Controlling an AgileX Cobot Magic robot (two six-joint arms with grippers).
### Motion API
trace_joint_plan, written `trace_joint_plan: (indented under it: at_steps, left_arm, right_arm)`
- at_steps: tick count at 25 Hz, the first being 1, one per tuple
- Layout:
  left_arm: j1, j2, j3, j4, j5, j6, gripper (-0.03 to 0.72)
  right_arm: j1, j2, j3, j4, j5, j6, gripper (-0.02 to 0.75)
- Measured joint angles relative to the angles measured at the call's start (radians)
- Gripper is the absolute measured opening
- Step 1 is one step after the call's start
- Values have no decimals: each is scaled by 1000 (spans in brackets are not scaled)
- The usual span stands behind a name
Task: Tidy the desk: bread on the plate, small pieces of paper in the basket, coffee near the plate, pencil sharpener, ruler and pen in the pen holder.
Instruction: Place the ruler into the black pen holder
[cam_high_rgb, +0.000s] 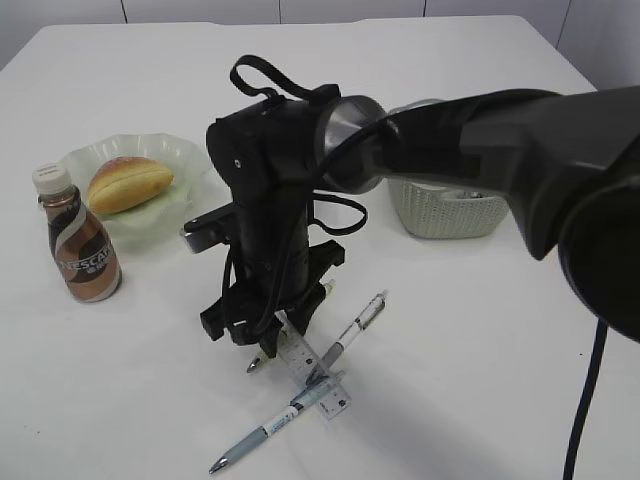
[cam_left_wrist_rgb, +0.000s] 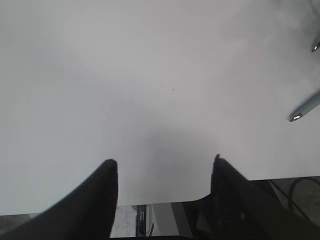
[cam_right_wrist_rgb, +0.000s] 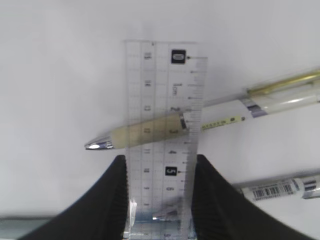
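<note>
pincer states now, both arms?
Left pincer: open, empty, above the desk.
Right pincer: closed on the ruler, which lies over a pen.

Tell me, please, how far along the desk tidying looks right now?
Done: the bread sits on the plate, and the coffee stands beside it. In hand: the right end effector has its fingers on either long edge of the ruler, which lies on the desk across a pen. Left: ruler and three pens. The pen holder is not in view. The left end effector hangs open and empty.
</note>
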Motion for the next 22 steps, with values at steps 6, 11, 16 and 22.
trace_joint_plan:
  at_steps: [6, 11, 16, 22]
  left_arm:
    - [0, 0, 0, 0, 0, 0, 434]
    - [0, 0, 0, -2, 0, 0, 434]
    - [0, 0, 0, -5, 0, 0, 434]
    - [0, 0, 0, -6, 0, 0, 434]
  right_arm:
    - [0, -66, 2, -18, 0, 18, 269]
    - [0, -140, 85, -80, 0, 29, 269]
    - [0, -269, 274, -94, -142, 34, 269]
    - [0, -469, 606, -164, -575, 42, 269]
